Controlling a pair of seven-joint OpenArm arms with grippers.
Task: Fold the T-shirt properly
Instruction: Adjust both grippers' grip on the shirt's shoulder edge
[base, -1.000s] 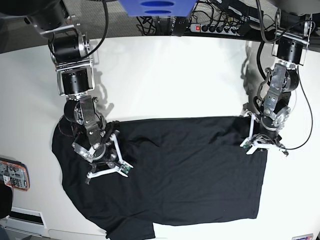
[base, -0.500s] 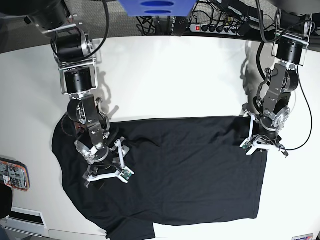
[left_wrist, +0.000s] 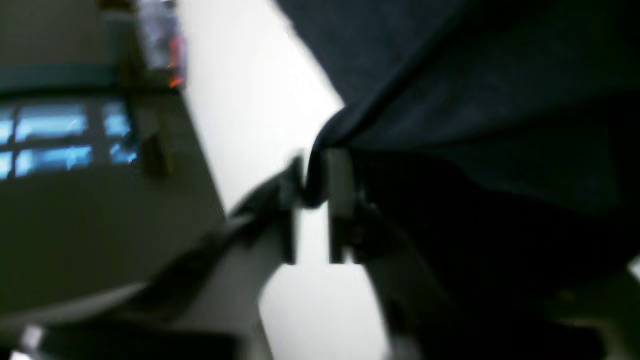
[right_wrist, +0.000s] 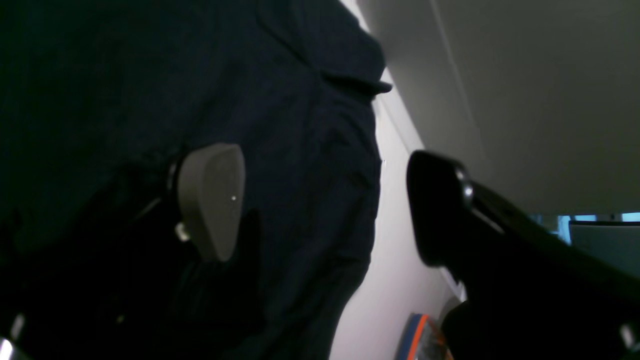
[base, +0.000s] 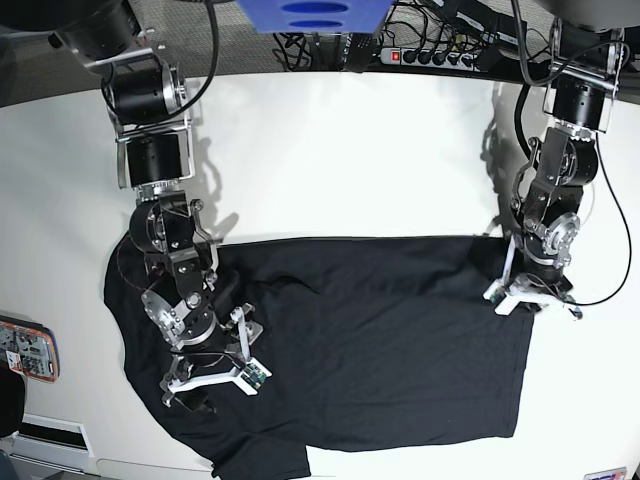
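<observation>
Two arms reach down from the far edge of the white surface (base: 340, 150). The right gripper (base: 210, 375) hangs over the left part of the one black T-shirt (base: 380, 340), which lies spread flat across the near half. Its jaws gape wide with nothing between them; the fingers (right_wrist: 212, 200) stand well above the cloth. The left gripper (base: 530, 298) points down at the shirt's far right corner, jaws narrowly parted with a fold of hem between them. That wrist view is blurred. The shirt's near edge is cut off.
</observation>
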